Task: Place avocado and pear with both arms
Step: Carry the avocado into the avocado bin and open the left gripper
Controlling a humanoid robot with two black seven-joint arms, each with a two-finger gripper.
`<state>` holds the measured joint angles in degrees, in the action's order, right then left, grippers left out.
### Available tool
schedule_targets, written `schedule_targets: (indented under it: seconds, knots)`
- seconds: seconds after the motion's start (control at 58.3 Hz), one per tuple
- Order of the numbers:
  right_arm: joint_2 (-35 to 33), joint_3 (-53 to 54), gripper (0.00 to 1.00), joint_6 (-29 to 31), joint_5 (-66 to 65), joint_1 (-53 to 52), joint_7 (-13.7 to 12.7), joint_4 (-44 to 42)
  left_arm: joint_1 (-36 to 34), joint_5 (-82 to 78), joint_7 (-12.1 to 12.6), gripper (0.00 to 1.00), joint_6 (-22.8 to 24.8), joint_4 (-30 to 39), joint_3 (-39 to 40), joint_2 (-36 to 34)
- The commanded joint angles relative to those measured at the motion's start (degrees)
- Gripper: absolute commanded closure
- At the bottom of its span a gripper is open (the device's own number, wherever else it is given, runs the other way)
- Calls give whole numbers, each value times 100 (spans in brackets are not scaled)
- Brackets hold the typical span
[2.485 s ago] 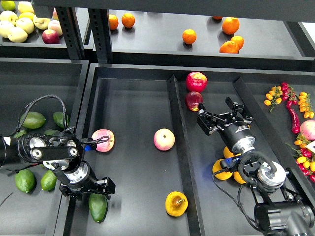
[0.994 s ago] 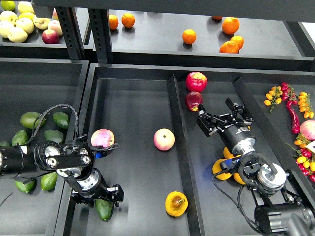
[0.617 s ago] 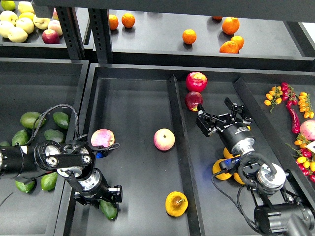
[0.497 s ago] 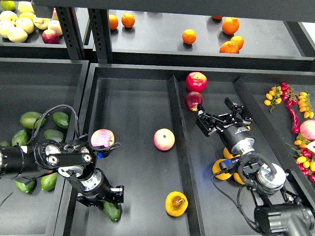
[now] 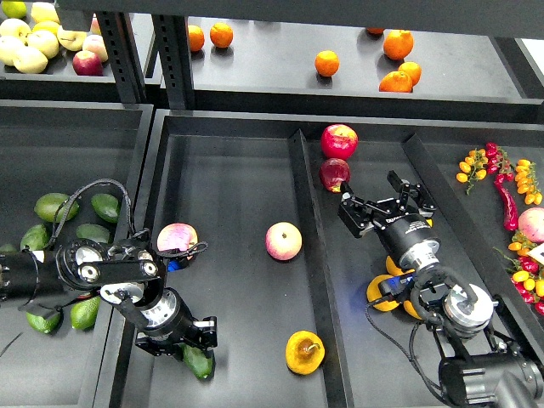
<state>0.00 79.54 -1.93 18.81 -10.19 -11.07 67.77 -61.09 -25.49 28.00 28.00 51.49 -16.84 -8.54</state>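
The dark green avocado [image 5: 200, 363] shows only in part, under my left gripper [image 5: 181, 342], at the front left of the middle tray [image 5: 229, 178]. The gripper looks shut on it and hides most of it. The orange-yellow pear [image 5: 304, 352] with a dark blotch at its stem lies at the tray's front, right of the avocado. My right gripper [image 5: 380, 202] is open and empty in the right tray, just below a dark red apple [image 5: 334, 174] and far from the pear.
Two pink-yellow apples [image 5: 283, 240] [image 5: 176, 239] lie in the middle tray. A raised divider [image 5: 308, 255] separates it from the right tray, which holds a red apple [image 5: 339, 140] and oranges [image 5: 381, 291] beside my right arm. Several green avocados [image 5: 53, 206] fill the left tray.
My left gripper has moved right and toward the front, and the avocado has gone with it, now more hidden. The right arm has barely moved.
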Motion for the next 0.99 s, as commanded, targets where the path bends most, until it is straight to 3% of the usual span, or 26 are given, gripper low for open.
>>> schedule_targets:
  seconds: [0.0, 0.189, 0.548, 0.806, 0.977]
  knots:
    - [0, 9, 1, 9, 0, 0, 0, 34, -113, 9, 0, 76, 0, 19, 312, -68]
    - [0, 71, 1, 211, 0, 0, 0, 175, -386, 123, 0, 76, 0, -68, 620, -139]
    - [0, 123, 1, 220, 0, 8, 0, 210, -808, 123, 0, 75, 0, -455, 1130, -1237]
    - [0, 132, 1, 220, 0, 52, 0, 254, -738, 114, 0, 74, 0, -762, 1262, -2211]
    - [0, 123, 1, 220, 9, 132, 0, 254, -562, 106, 0, 73, 0, -930, 1271, -2380]
